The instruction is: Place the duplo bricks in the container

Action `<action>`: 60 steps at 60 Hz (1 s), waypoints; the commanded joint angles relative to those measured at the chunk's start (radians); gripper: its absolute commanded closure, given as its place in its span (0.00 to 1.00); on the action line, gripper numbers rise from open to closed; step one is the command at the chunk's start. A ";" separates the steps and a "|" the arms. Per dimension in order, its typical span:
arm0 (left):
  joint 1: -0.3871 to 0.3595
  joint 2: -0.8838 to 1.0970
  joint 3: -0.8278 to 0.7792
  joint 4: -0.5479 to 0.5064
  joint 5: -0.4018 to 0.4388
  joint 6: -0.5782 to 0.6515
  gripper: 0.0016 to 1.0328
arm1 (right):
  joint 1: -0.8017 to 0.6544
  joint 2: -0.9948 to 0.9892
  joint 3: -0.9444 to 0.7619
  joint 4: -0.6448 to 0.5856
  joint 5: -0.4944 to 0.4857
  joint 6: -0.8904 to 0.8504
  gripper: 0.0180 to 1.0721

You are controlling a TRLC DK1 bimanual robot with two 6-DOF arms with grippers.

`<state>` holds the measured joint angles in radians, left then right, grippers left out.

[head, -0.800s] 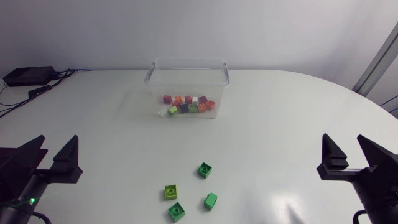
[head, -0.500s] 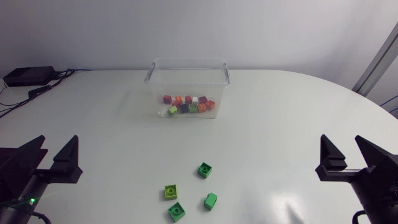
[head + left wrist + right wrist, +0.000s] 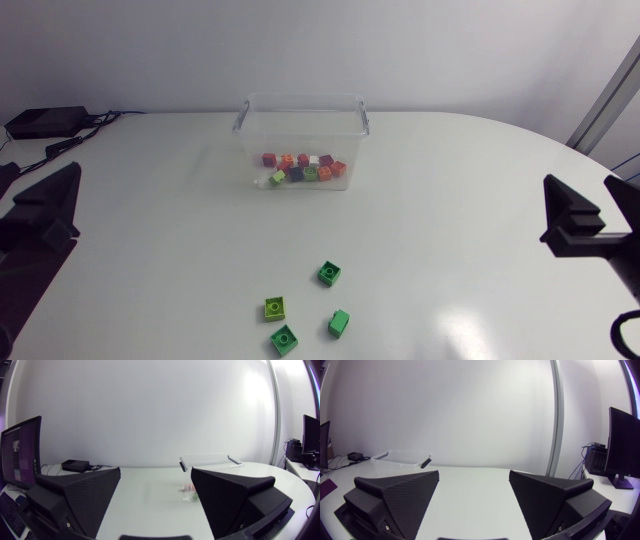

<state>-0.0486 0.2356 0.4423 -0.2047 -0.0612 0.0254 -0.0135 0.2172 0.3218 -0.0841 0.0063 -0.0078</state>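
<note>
From above, four green bricks lie on the surface, well apart from the container. Left wrist view: left end effector wide, empty. Right wrist view: right end effector wide, empty. Best drop straight down over one brick.

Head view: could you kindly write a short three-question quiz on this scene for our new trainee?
1. How many green bricks lie loose on the table?
2. True or false: the left tool is shut on a brick.
3. The container holds: A nothing; B mixed-colour bricks; C only green bricks.
Key: 1 four; 2 false, it is open and empty; 3 B.
</note>
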 commanded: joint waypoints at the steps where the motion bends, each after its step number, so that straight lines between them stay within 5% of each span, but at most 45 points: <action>1: -0.011 0.114 0.095 -0.039 0.001 -0.022 0.05 | 0.009 0.122 0.114 -0.051 -0.009 -0.008 0.04; 16: -0.109 0.462 0.440 -0.340 0.004 0.016 0.07 | 0.014 0.410 0.441 -0.338 -0.049 -0.011 0.04; 28: -0.240 0.659 0.523 -0.547 0.009 0.082 0.07 | 0.049 0.539 0.525 -0.537 -0.063 -0.017 0.04; 41: -0.309 0.870 0.504 -0.625 0.009 0.327 0.07 | 0.158 0.605 0.520 -0.661 -0.083 -0.080 0.04; 50: -0.387 0.933 0.429 -0.587 0.023 0.432 0.07 | 0.277 0.616 0.494 -0.691 -0.092 -0.081 0.04; 60: -0.499 0.962 0.334 -0.518 0.153 0.512 0.07 | 0.334 0.610 0.444 -0.674 -0.161 -0.098 0.05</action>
<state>-0.5182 1.1812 0.8200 -0.7376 0.0532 0.4835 0.2951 0.8177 0.7914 -0.7456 -0.1471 -0.0834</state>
